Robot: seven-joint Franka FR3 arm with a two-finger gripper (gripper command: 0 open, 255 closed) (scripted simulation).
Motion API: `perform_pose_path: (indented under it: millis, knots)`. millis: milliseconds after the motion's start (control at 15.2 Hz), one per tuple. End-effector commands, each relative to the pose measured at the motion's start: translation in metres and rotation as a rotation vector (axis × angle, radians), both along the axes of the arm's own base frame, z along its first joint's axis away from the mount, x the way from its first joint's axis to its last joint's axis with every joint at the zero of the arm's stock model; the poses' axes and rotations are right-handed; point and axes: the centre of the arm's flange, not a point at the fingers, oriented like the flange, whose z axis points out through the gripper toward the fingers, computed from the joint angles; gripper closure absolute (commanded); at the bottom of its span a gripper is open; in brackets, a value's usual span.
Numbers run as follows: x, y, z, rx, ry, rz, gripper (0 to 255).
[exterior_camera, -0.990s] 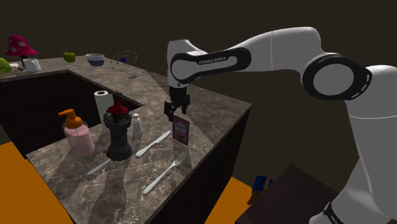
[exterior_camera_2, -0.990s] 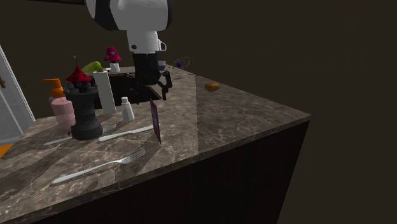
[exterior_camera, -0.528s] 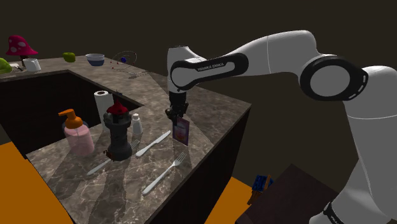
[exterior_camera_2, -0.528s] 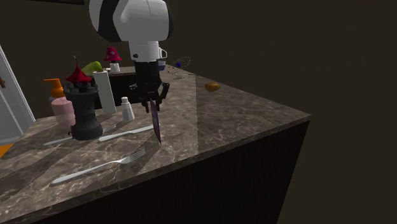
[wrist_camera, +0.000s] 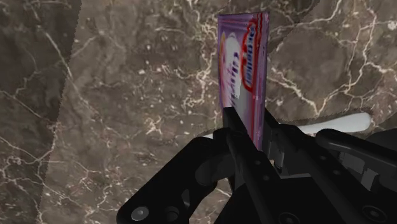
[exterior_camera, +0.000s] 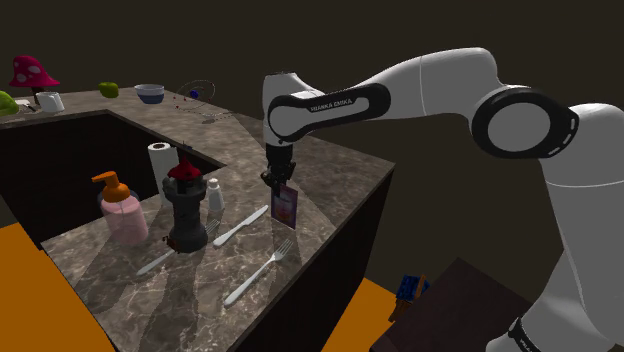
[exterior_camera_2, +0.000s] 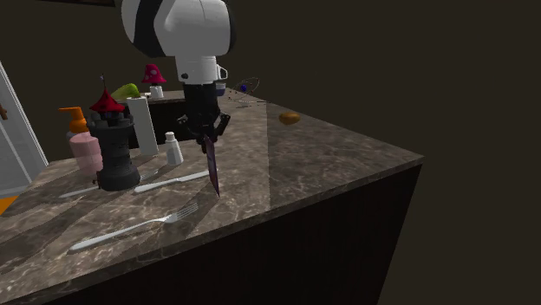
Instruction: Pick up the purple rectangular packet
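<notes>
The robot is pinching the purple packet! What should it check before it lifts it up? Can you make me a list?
1. Grip: ok. The gripper is shut on the purple packet, with a finger pressing each side.
2. Packet upright: ok. It stands on edge on the marble counter.
3. Knife apart from the packet: cannot tell. Its tip lies very close.
4. Fork out of the way: ok. It lies apart, nearer the counter's edge.
5. White shaker and black tower out of the way: ok. Both stand off to one side.
</notes>
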Motion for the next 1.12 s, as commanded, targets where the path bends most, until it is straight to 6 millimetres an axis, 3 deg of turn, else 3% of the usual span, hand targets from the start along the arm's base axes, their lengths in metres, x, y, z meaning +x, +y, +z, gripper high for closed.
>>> perform_pose_path:
  millis: [0, 924, 1056]
  knots:
    - [0.0, 0.0, 0.005, 0.0, 0.001, 0.0, 255]
    - [0.0, 0.0, 0.079, 0.0, 0.001, 0.0, 255]
    - [0.0, 0.0, 0.08, 0.0, 0.001, 0.0, 255]
